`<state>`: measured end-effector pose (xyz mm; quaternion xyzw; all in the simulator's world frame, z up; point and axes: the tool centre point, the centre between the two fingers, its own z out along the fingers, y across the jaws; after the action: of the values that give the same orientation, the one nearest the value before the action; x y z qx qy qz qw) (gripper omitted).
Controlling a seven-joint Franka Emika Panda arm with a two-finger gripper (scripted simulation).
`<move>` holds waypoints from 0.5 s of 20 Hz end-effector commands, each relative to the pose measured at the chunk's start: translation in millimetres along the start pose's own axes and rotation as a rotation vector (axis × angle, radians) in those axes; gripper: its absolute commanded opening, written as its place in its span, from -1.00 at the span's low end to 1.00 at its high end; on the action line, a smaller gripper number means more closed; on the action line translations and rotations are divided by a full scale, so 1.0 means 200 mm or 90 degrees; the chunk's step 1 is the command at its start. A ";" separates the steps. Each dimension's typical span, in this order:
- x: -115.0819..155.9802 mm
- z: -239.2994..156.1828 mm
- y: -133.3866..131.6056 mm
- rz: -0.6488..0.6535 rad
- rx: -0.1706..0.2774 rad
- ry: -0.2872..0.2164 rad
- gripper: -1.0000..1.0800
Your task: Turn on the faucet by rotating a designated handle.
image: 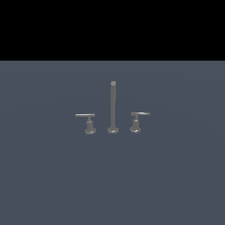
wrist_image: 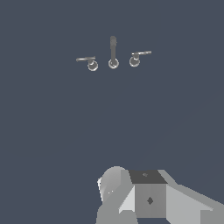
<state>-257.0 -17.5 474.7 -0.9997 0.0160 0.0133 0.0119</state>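
Handle (image: 89, 123) stands at the exterior view's left of the faucet (image: 113, 107), a stubby pedestal with a thin flat lever on top. We see the lever lying level, its long axis running sideways, reaching out from the stem toward the exterior view's left, away from the post (image: 113, 105). We count one upright post on a round foot and two handles; the twin handle (image: 137, 121) sits at the exterior view's right, its lever pointing right. All three stand apart in one row on the blue-grey surface (image: 52, 176). From the wrist view, the set lies well away from the arm's grey body (wrist_image: 148, 197). Fingers are not visible, so we cannot tell how they stand.
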 end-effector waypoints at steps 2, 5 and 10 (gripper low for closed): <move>0.00 0.00 0.00 0.000 0.000 0.000 -1.00; 0.00 0.01 -0.01 0.005 0.000 0.000 -1.00; 0.02 0.05 -0.05 0.027 0.000 0.001 -1.00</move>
<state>-254.7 -10.8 467.0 -0.9994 0.0312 0.0130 0.0118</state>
